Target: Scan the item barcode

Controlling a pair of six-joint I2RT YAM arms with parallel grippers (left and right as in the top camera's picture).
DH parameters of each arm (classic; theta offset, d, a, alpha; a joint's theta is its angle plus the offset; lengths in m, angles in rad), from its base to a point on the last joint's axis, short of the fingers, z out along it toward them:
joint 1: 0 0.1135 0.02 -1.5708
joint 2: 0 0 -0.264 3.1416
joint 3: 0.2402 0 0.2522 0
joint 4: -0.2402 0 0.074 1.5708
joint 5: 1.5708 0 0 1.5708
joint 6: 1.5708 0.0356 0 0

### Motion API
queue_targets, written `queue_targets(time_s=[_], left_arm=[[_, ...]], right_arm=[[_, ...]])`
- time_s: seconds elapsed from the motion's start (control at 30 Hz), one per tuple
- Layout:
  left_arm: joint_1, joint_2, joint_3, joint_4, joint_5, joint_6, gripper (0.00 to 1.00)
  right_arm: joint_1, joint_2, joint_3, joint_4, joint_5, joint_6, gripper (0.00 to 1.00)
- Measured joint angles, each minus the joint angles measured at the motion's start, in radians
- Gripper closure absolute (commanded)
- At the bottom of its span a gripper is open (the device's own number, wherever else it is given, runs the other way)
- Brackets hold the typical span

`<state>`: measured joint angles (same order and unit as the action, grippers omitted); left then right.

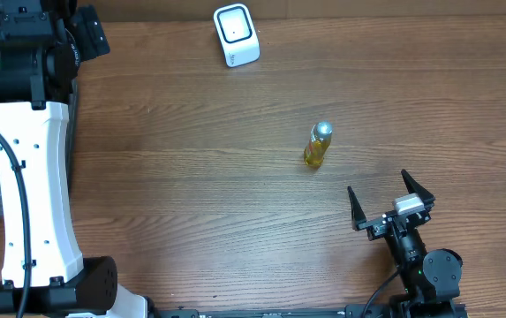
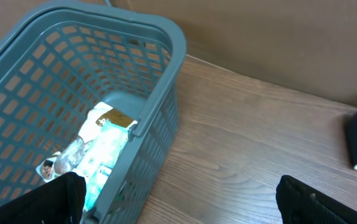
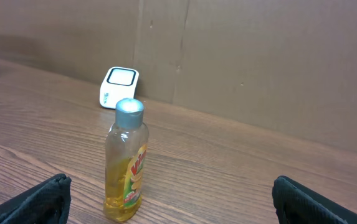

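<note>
- Progress stood at the very start: the bottle (image 1: pixel 319 144), yellow liquid under a silver cap, stood upright on the table (image 1: pixel 191 194), touched by neither arm.
- Right gripper (image 1: pixel 392 205) hung near the bottle but apart from it, its jaws spread wide and holding nothing. Its wrist view showed the bottle ahead, a little left of centre.
- Left gripper (image 2: pixel 184 202) was likewise wide open and empty, poised over the corner of the blue-grey basket (image 2: pixel 166 43), in which a few packets (image 2: pixel 103 149) lay.
- White scanner (image 1: pixel 236 34) sat at the far side of the table, well apart from the bottle.
- Everything remained to be done, as I judged it: grasp the bottle, carry it to the scanner, and turn its barcode toward the reader.
- No barcode could be made out. Only part of the label showed, so finding it might call for a turn of the bottle.
</note>
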<state>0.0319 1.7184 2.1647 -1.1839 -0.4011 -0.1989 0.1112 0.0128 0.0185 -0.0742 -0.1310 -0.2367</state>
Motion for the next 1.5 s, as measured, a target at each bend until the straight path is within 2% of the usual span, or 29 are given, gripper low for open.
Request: queue_targets(time_s=[0.1, 0.27, 0.37, 0.43, 0.53, 0.7, 0.9, 0.97, 1.27, 1.5], left_arm=[[0.001, 0.0, 0.0, 0.002, 0.048, -0.004, 0.0], [0.001, 0.0, 0.0, 0.007, 0.242, -0.007, 0.0], [0.001, 0.0, 0.0, 0.024, 0.323, -0.007, 0.2], [0.001, 0.0, 0.0, 0.024, 0.353, -0.014, 0.23], [0.003, 0.0, 0.0, 0.024, 0.356, -0.057, 0.2], [0.039, 0.0, 0.0, 0.025, 0.275, -0.133, 0.09], [0.167, 0.0, 0.0, 0.025, 0.217, -0.167, 0.05], [0.212, 0.0, 0.0, 0.025, 0.209, -0.169, 0.0], [0.383, 0.0, 0.0, 0.025, 0.21, -0.17, 0.0], [0.492, 0.0, 0.0, 0.022, 0.282, -0.168, 0.0]], right_arm=[[0.0, 0.0, 0.0, 0.0, 0.0, 0.0, 0.0], [0.0, 0.0, 0.0, 0.0, 0.0, 0.0, 0.0], [0.0, 0.0, 0.0, 0.0, 0.0, 0.0, 0.0], [0.0, 0.0, 0.0, 0.0, 0.0, 0.0, 0.0], [0.0, 0.0, 0.0, 0.0, 0.0, 0.0, 0.0], [0.0, 0.0, 0.0, 0.0, 0.0, 0.0, 0.0], [0.0, 0.0, 0.0, 0.0, 0.0, 0.001, 0.0], [0.0, 0.0, 0.0, 0.0, 0.0, 0.0, 0.0], [0.0, 0.0, 0.0, 0.0, 0.0, 0.0, 0.0], [0.0, 0.0, 0.0, 0.0, 0.0, 0.0, 0.0]])
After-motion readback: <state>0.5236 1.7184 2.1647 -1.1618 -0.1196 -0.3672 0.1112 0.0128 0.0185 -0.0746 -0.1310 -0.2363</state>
